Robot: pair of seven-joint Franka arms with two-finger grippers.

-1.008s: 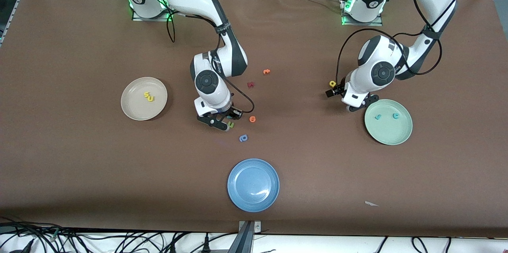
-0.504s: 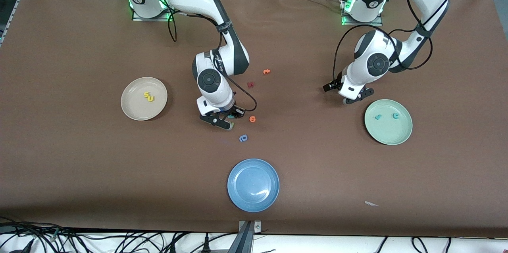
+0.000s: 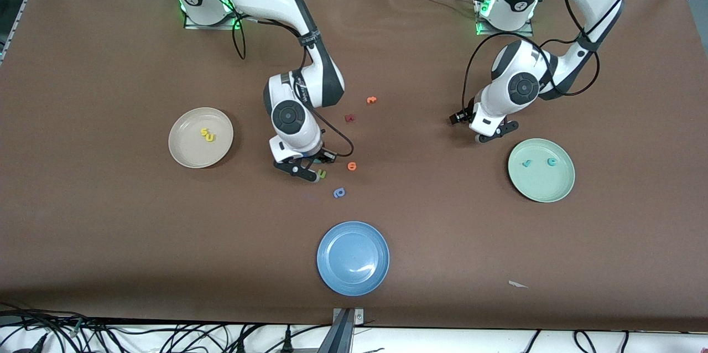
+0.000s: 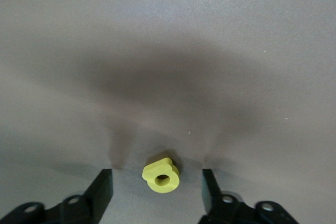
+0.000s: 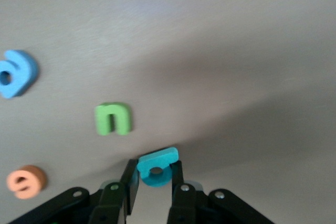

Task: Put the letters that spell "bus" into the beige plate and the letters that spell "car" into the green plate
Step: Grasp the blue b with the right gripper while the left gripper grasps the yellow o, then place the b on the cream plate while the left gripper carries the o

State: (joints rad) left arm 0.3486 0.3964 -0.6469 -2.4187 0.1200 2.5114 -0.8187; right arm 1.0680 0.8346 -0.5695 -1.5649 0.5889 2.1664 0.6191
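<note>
Right claw (image 5: 151,179) is pinched shut on the teal-blue "b" (image 5: 156,167), held just over the counter (image 3: 110,231) right by the green u-shaped letter (image 5: 112,118), the orange letter (image 5: 23,181) and the periwinkle-blue round letter (image 5: 16,73); the yellow "s" and "u" (image 3: 208,135) already sit in the beige plate (image 3: 188,156), so the "b" is the last one for that side.

Left claw (image 4: 157,190) is down at the counter with its fingers standing apart either side of the yellow "a" (image 4: 161,176), not touching it yet; the teal "c" (image 3: 551,161) and "r" (image 3: 527,164) are in the green plate (image 3: 545,190).

These foam bits look super light and squishy, probably springy; I'd squeeze gently across the flat sides, centred, or they'll likely pop out or tilt.
</note>
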